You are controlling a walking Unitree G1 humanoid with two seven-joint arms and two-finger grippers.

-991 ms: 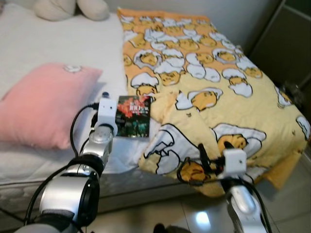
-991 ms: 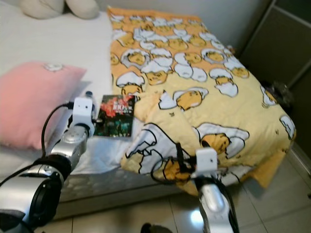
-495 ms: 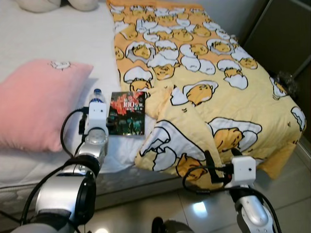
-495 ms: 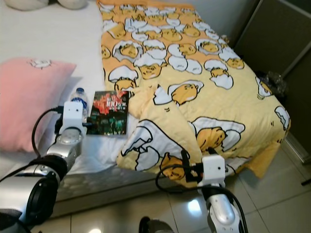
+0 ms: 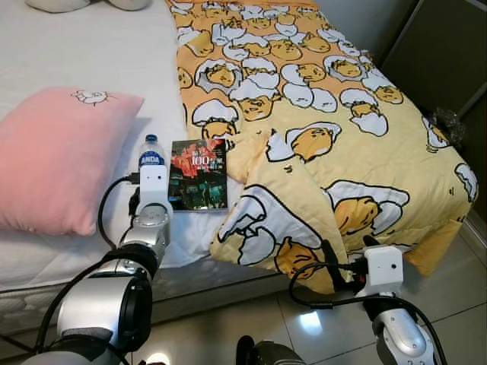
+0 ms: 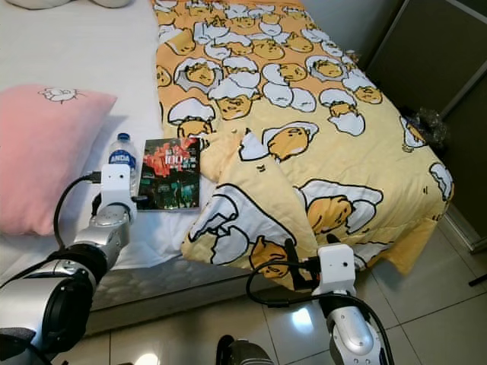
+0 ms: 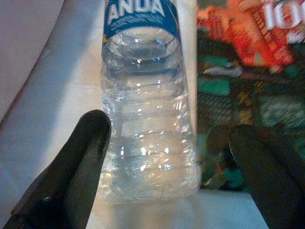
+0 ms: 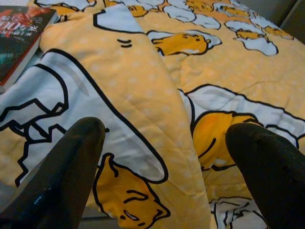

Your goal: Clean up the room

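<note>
Left pincer (image 7: 157, 143): spread wide, gripping nothing; its two black fingers (image 7: 71, 171) stand either side of the base of the water bottle (image 5: 151, 152), which lies between them untouched as far as can be seen.
Water bottle: clear plastic with a blue label, lying on the white sheet (image 5: 91, 53) of the bed, between the pink pillow (image 5: 53, 160) and the book (image 5: 199, 175), just beside both.
Book: dark cover with red print, flat on the sheet, its far edge against the yellow duvet (image 5: 319, 114).
Right pincer (image 8: 167, 157): also wide open and empty, held low at the foot-side edge of the bed, facing the folded corner of the duvet.
What has changed: over the last second the head camera has tipped down and drawn nearer, so the bottle, at first hidden behind the left wrist, now shows plainly; the left arm has lined up behind it.
Meaning for the task: the bottle looks to be the first item chosen for tidying. The approach seems done, and closing on the bottle is likely the next step.
Risk: a thin, round bottle may roll or buckle on the soft sheet.
</note>
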